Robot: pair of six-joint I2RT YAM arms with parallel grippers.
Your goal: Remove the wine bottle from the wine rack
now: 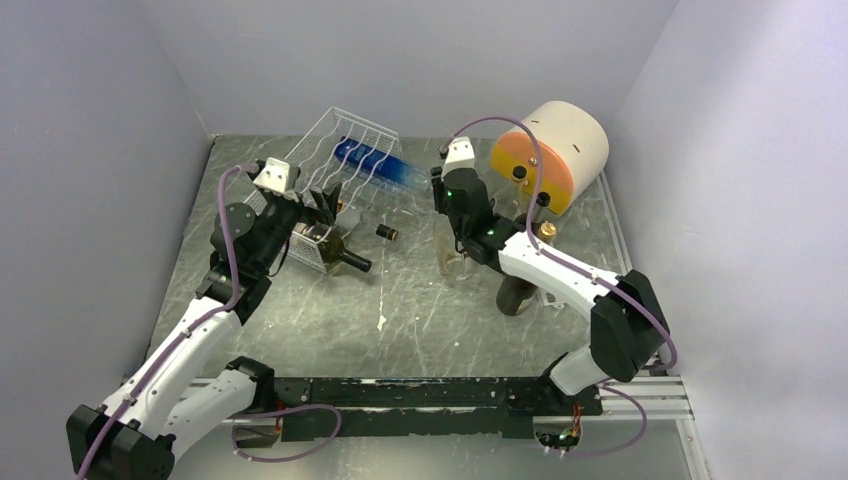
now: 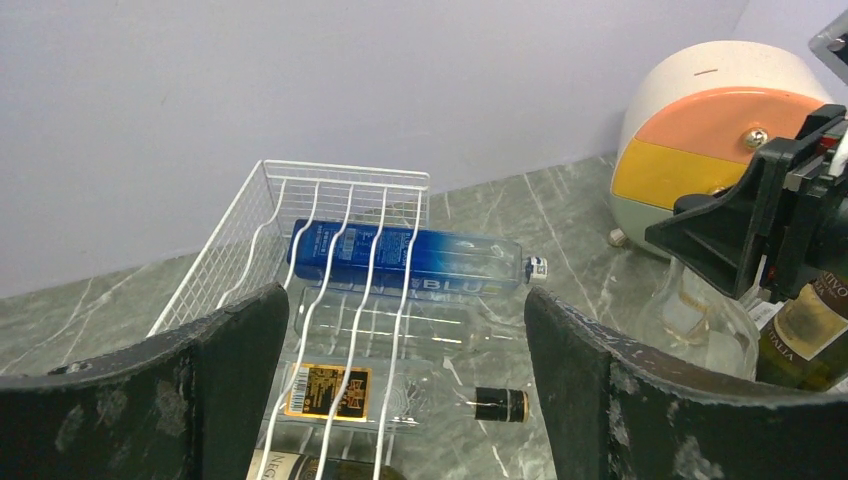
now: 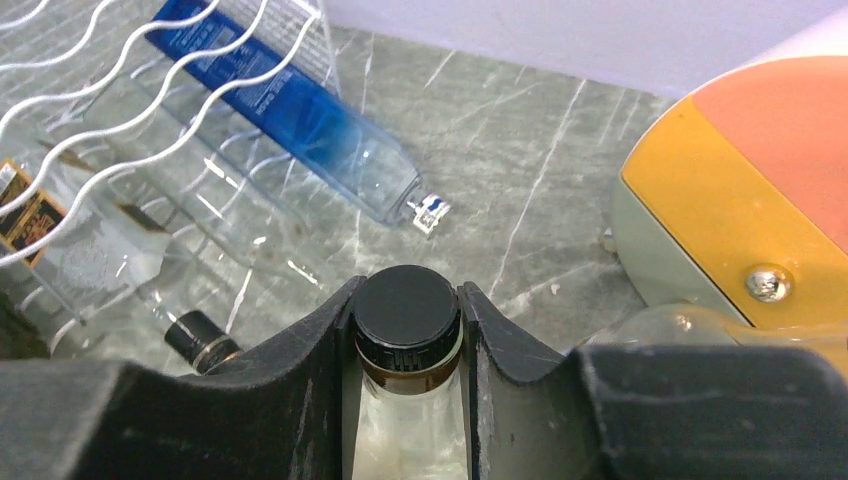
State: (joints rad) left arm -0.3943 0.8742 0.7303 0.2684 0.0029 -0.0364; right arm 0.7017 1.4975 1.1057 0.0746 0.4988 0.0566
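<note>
In the right end effector [image 3: 409, 295] sits the wine bottle [image 3: 407, 425], seemingly upright

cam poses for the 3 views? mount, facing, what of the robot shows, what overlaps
Top external: above and behind the arm bases, looking down on the table; both arms, left hand and right hand show.
Left wrist: on the left wrist, facing forward at the wine rack between its own open fingers.
Right wrist: looks down past its own fingers, shut on a clear bottle by its black cap.
Shared: the rack and the blue bottle show in all three.
</note>
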